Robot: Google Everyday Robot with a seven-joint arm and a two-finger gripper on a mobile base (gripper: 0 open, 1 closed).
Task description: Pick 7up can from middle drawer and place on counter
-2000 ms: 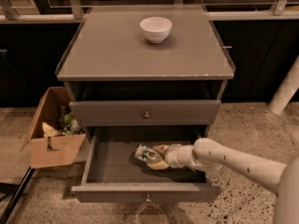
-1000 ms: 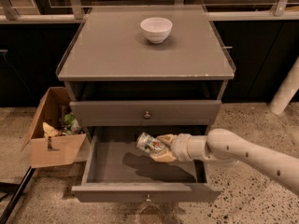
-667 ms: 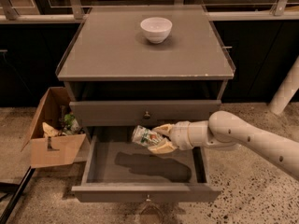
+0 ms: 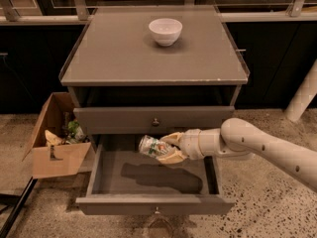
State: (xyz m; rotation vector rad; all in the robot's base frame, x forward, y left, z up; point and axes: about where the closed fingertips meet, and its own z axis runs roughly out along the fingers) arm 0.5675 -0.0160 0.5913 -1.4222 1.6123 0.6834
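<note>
The 7up can [image 4: 151, 147], green and white with a silver end, is held on its side in my gripper [image 4: 167, 148], above the open middle drawer [image 4: 153, 204]. The gripper's tan fingers [image 4: 172, 156] are shut on the can, about level with the closed drawer front above. The can's shadow falls on the drawer's dark grey floor. My white arm reaches in from the right. The counter [image 4: 119, 53] lies above and behind, flat and grey-brown.
A white bowl [image 4: 165, 31] stands on the counter at the back centre. An open cardboard box [image 4: 55, 142] with scraps sits on the floor left of the cabinet. A closed drawer with a knob [image 4: 155, 121] is above the open one. A white post [image 4: 303, 93] stands at right.
My gripper has lifted the can from the drawer floor up and slightly left, until it hangs above the drawer near the upper drawer front.
</note>
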